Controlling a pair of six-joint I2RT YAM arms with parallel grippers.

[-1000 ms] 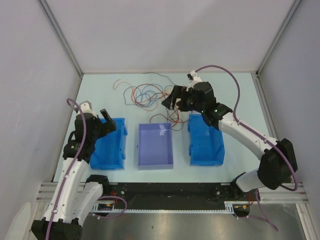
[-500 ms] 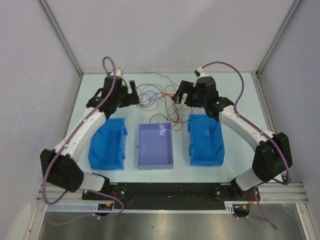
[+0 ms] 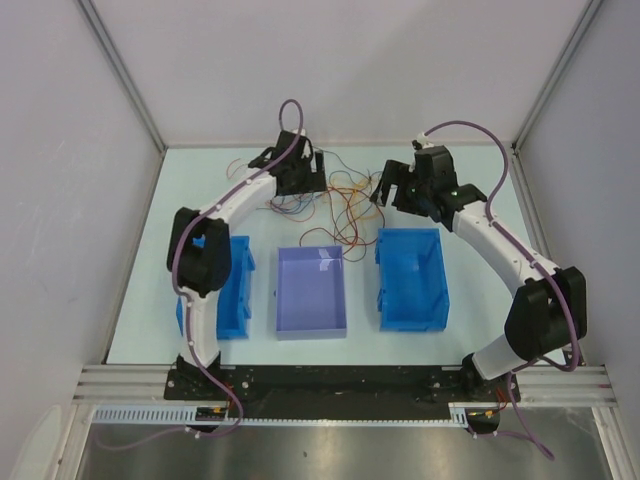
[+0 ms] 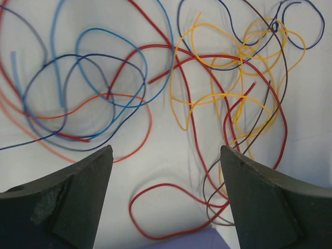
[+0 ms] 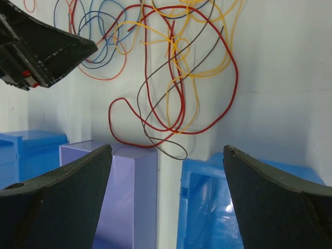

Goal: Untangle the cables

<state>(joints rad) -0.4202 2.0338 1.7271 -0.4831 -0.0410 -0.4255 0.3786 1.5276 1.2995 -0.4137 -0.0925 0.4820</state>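
Note:
The cables [image 3: 338,203] lie in a loose tangle of red, blue, navy, yellow, orange and brown loops at the back middle of the table. My left gripper [image 3: 312,170] hovers over the tangle's left part, open and empty. In the left wrist view its jaws [image 4: 166,150] stand wide apart above a red loop [image 4: 165,184] on the table. My right gripper [image 3: 384,190] is at the tangle's right edge, open and empty. In the right wrist view [image 5: 167,150] the cables [image 5: 176,52] lie beyond the fingers.
Three bins stand in a row in front of the tangle: a blue one [image 3: 238,290] partly under the left arm, a purple one [image 3: 311,290] and a blue one [image 3: 411,282]. Red and brown loops reach the purple bin's back rim [image 5: 111,150].
My left arm has swung from beside the left blue bin to the back, over the tangle. My right gripper has moved right, off the tangle, and the wires lie much as before.

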